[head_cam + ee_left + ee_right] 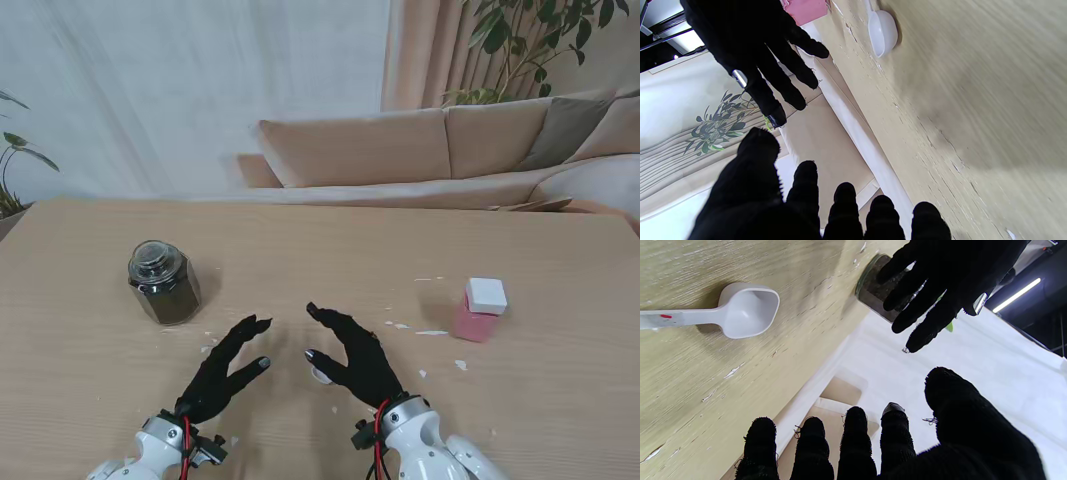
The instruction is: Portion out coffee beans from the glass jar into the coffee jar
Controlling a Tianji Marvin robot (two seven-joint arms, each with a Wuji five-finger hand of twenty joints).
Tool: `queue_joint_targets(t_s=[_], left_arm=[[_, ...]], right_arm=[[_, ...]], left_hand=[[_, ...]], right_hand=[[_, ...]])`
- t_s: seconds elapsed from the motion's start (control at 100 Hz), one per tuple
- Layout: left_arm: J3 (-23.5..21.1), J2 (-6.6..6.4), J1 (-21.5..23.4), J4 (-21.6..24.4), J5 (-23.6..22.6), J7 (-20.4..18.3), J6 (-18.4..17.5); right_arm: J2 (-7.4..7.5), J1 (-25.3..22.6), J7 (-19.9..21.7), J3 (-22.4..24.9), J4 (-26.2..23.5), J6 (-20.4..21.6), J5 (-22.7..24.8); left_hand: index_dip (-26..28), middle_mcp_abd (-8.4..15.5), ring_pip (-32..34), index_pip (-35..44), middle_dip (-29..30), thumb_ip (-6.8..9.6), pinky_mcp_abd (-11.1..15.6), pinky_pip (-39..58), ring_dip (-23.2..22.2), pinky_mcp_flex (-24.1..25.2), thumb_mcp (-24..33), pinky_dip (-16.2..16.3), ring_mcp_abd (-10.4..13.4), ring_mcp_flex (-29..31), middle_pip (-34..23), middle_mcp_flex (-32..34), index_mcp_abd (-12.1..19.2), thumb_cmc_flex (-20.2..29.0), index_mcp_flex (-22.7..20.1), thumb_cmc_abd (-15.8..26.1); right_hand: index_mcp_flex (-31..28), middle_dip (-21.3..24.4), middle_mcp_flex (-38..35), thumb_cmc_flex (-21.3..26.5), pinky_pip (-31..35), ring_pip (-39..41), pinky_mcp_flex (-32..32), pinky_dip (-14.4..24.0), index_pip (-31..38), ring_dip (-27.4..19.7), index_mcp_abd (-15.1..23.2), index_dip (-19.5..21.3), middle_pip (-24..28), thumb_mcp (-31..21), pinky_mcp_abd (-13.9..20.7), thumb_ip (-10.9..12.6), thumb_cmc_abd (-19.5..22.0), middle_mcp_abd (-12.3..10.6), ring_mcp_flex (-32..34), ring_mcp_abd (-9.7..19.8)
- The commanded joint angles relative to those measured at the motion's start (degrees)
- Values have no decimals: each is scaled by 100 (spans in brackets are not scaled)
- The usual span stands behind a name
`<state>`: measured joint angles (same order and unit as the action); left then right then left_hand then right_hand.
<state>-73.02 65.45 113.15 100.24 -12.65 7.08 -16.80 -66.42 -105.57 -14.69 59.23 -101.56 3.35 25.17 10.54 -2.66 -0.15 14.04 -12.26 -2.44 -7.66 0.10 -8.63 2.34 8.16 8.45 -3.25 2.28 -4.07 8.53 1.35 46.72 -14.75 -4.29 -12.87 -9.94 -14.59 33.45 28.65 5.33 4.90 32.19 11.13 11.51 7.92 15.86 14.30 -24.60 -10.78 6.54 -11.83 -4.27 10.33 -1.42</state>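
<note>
— Where is the glass jar (163, 283)?
— Upright on the table (320, 240), left; the pink jar (481, 310) stands well right.
— In between?
— The left hand (224, 369) and right hand (352, 355), fingers spread, empty; a white scoop (740, 309) lies flat under the right.

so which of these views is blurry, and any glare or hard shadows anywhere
Left wrist view: the table is streaked with wood grain, and the white scoop is soft. Right wrist view: sharper, the scoop casts a soft shadow, and a ceiling strip light glares bright. Stand view: even, diffuse light, with faint shadows beside the glass jar and pink jar.
</note>
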Motion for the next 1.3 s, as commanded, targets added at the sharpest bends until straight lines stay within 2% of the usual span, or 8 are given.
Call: queue_joint_targets(t_s=[0.0,0.18,0.34,0.5,0.61,0.79,1.22,1.29], left_arm=[[2,25,49,54,2,-94,0],[0,27,55,77,8,-88,20],[7,14,26,50,53,-165,36],[15,15,22,36,26,-148,14],[27,13,0,84,-8,-148,43],[-45,-13,-67,340,-332,-146,131],[-730,-185,-770,589,-1728,-636,792],[-867,-215,-931,547,-2015,-702,863]], right_arm=[[-16,-43,84,-3,-34,-8,-6],[-29,-95,1,38,-68,25,17],[-34,-89,-43,36,-44,48,57],[-49,-59,-113,-14,-13,53,81],[-59,-72,-154,-9,-25,66,71],[-81,-106,-236,7,-44,109,29],[-88,-280,-267,77,-206,156,-52],[-88,-289,-267,80,-218,151,-57]], left_hand=[[-2,87,-23,19,12,78,197,-32,-15,9,87,-23,179,-44,-79,27,136,1,93,-200],[28,64,-21,67,-36,75,188,-19,-30,10,117,3,187,-45,-124,24,128,-15,160,-205],[66,24,-23,144,-102,124,192,-7,-48,14,337,42,188,-52,-192,44,92,206,140,-200],[114,-36,1,249,-209,69,147,-1,-57,7,913,143,135,-36,-247,86,-76,-106,64,-366],[262,-57,134,499,-459,53,53,258,-509,80,1009,599,30,-33,-409,79,-456,-185,73,-454],[592,-273,516,1016,-1251,36,-108,779,-2077,238,1028,2005,-160,-74,-938,156,-703,-213,267,-593],[625,-350,412,920,-890,49,-173,587,-1868,196,747,1951,-232,-52,-1026,237,-665,-49,96,-834],[694,-322,511,871,-907,54,-229,821,-2109,268,713,2256,-252,-88,-1096,236,-623,-30,160,-893]], right_hand=[[135,-5,102,134,-121,-69,62,70,93,55,110,-84,56,5,174,102,100,-124,4,190],[106,-40,68,106,-37,4,4,119,254,107,99,-3,126,-350,81,549,-34,-78,65,66],[159,-285,97,-380,138,178,-44,225,539,317,-23,294,512,-39,-50,-61,-93,135,153,-98],[161,-265,125,-572,144,146,-33,227,476,322,8,306,446,27,-56,-193,29,98,134,-89],[132,-236,102,-544,144,131,-29,227,433,318,11,298,404,8,-54,-221,42,80,132,-90],[78,-217,55,-488,150,131,-36,229,412,320,6,302,396,-6,-57,-240,45,74,153,-98],[17,-187,33,-387,172,135,-58,243,409,323,-22,317,397,22,-67,-244,73,69,162,-121],[11,-183,36,-377,177,137,-64,247,410,323,-27,318,396,26,-65,-241,82,67,163,-122]])
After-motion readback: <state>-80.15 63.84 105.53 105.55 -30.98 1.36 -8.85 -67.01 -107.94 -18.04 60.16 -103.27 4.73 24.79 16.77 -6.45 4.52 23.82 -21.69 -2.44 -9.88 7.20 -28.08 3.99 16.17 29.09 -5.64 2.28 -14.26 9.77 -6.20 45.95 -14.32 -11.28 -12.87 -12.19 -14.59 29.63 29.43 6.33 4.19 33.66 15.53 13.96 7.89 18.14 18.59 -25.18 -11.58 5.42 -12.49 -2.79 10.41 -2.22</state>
